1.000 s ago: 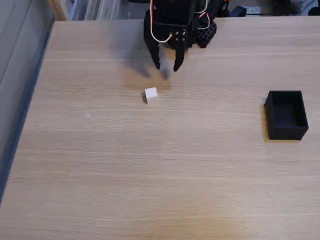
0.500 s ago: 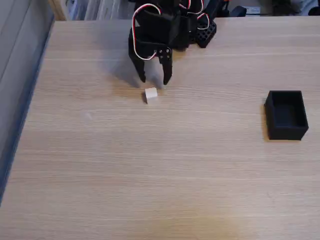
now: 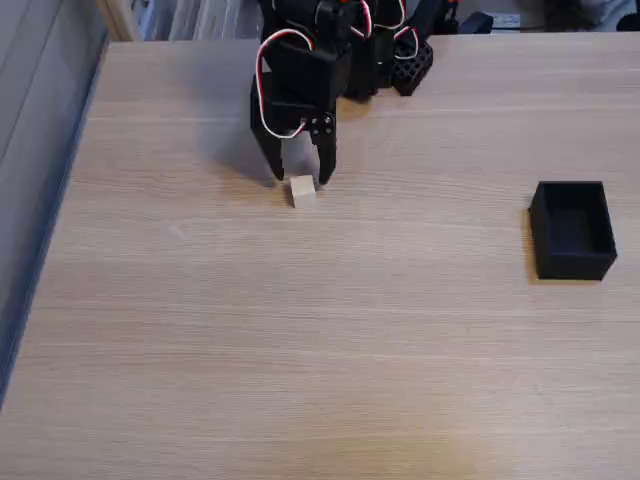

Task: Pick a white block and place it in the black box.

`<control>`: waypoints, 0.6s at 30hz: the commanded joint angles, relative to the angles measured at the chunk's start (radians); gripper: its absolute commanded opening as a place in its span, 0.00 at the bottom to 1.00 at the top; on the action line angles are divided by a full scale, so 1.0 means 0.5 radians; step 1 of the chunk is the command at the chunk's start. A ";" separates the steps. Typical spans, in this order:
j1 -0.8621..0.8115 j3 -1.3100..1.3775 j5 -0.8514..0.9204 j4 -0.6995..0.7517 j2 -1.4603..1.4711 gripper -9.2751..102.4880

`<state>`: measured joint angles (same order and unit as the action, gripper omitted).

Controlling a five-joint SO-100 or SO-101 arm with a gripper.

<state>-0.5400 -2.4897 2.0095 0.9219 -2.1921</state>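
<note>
a: where do we see the white block [image 3: 304, 190] in the fixed view?

b: it lies on the pale wooden worktop [image 3: 320, 330], left of centre and toward the far edge. it looks like a tiny off-white cube, sitting flat.

a: and the hand [image 3: 301, 178]?

b: we see it right above the cube, pointing down, black with red and white wires looping over its body. its two fingers are spread apart, one tip to the left of the cube's far edge and one to the right, so the cube sits just below the gap between them.

a: is it gripping the cube?

b: we'd say no. the fingers are released, with clear space between them, and nothing is clasped. whether a tip is touching the cube's top edge we cannot tell from this angle; it may be just beside it.

a: what about the black box [image 3: 572, 229]?

b: we find it well apart from the cube, near the right edge of the view, standing upright on the worktop with its open top facing up. its inside looks dark and we make out nothing in it.

a: anything else?

b: the arm's dark base [image 3: 400, 60] sits at the far edge of the worktop, behind the hand, and the hand casts a soft shadow on the wood to its left.
</note>
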 commanded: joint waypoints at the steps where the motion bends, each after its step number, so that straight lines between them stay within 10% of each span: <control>1: -0.012 0.067 0.021 -0.049 0.034 0.30; 18: 0.021 0.018 0.077 -0.325 0.233 0.26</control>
<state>-0.5354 -2.4897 2.0325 0.7685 -2.0770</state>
